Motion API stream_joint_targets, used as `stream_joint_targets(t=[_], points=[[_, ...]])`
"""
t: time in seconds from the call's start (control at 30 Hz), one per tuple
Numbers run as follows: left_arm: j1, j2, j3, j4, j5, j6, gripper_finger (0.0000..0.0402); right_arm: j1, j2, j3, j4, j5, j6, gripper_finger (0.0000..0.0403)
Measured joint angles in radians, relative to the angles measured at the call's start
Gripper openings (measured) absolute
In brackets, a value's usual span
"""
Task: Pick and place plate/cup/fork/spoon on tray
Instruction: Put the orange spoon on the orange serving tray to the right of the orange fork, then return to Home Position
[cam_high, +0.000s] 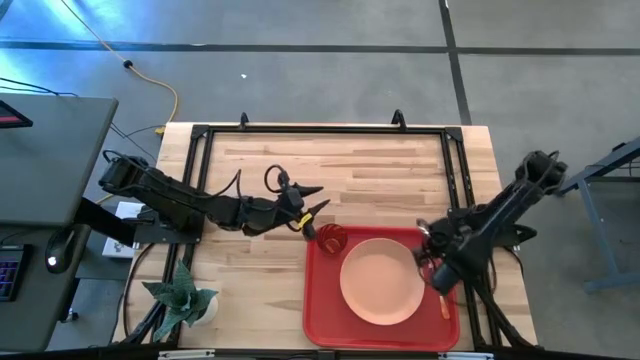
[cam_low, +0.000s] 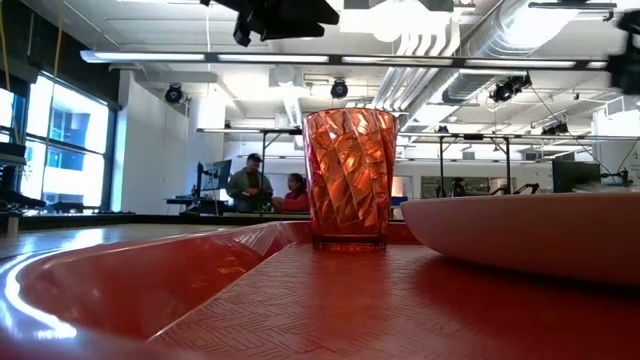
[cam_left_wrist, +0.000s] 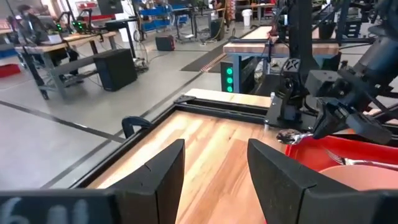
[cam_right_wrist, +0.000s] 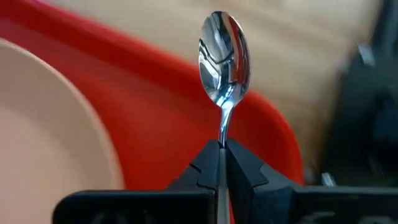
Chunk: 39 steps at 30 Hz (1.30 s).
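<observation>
Right gripper (cam_right_wrist: 222, 146) is clamped on the spoon (cam_right_wrist: 224, 56) by its neck; the bowl projects straight out past the fingertips, long axis in line with the fingers, over the tray (cam_right_wrist: 168, 118) edge beside the plate (cam_right_wrist: 50, 124). Left gripper (cam_high: 312, 198) hangs with fingers spread (nothing between them) near the cup (cam_high: 332, 239) at the tray's corner.

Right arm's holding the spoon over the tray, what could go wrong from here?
1. The right gripper pinches the spoon only by its thin neck; it may pivot or slip.
2. It hangs near the tray edge beside the plate, so a drop could land on the plate rim or off the tray.
</observation>
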Motion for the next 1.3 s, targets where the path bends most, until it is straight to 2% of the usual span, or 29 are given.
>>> stream_joint_targets(t=[0.1,0.17,0.33,0.43,0.6,0.87,1.0,1.17,1.3], points=[[0.000,0.000,0.000,0.001,0.014,0.006,0.0164,0.087,0.029,-0.030,0.021,-0.103,0.126,0.0001],[0.004,0.000,0.000,0.002,0.017,0.007,0.0164,0.120,0.046,-0.037,0.086,-0.142,0.141,0.0001],[0.020,0.000,0.000,0.002,0.018,-0.003,0.0164,0.162,0.117,-0.001,0.268,-0.121,0.133,0.0001],[0.023,0.000,0.000,0.002,0.017,-0.017,0.0164,0.181,0.190,0.061,0.247,-0.144,0.137,0.0001],[0.022,0.000,0.000,0.019,0.018,-0.022,0.0164,0.175,0.279,0.172,0.119,-0.179,0.138,0.0001],[0.022,0.000,0.000,0.021,0.018,-0.020,0.0164,0.171,0.378,0.226,0.128,-0.351,0.125,0.0003],[0.022,0.000,0.000,0.020,0.018,-0.020,0.0164,0.172,0.418,0.226,0.114,-0.410,0.124,0.0030],[0.022,0.000,0.000,0.022,0.018,-0.008,0.0164,0.172,0.409,0.227,0.146,-0.352,0.116,0.0078],[0.022,0.000,0.000,0.024,0.017,0.006,0.0164,0.172,0.392,0.227,0.136,-0.355,0.115,0.0102]])
